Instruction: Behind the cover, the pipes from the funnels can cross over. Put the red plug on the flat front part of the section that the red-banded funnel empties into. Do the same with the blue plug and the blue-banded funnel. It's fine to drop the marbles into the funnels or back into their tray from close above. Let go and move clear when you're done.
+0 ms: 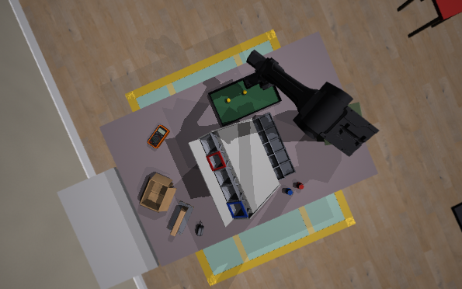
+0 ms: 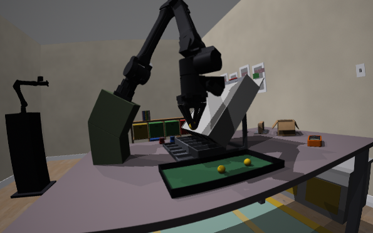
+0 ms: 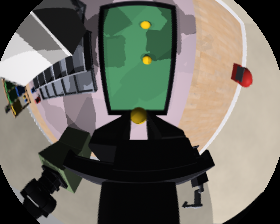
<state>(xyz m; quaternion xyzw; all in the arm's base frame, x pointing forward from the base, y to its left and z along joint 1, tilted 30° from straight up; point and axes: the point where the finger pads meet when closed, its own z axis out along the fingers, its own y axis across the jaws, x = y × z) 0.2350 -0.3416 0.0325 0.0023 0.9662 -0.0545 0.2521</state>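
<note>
My gripper (image 2: 192, 126) (image 3: 138, 113) is shut on a yellow marble (image 2: 190, 126) (image 3: 138, 115), held in the air above the tray's near end. Two more yellow marbles, one (image 1: 244, 92) (image 2: 221, 169) (image 3: 147, 60) and another (image 1: 228, 100) (image 2: 247, 161) (image 3: 145, 24), lie in the green tray (image 1: 262, 102) (image 2: 192, 176) (image 3: 136, 90). The red-banded funnel (image 1: 210, 163) is second from the tray end; the blue-banded funnel (image 1: 231, 210) is at the far end. The red plug (image 1: 300, 186) (image 2: 162, 140) and blue plug (image 1: 290, 191) (image 2: 172, 139) stand on the table beyond the row of sections (image 1: 278, 144). The pipes are hidden.
The sloping white cover (image 1: 262, 163) rises between the sections and the funnels. An orange multimeter (image 1: 158, 136) (image 2: 315, 141) and an open cardboard box (image 1: 158, 192) (image 2: 286, 128) are behind the funnel stand.
</note>
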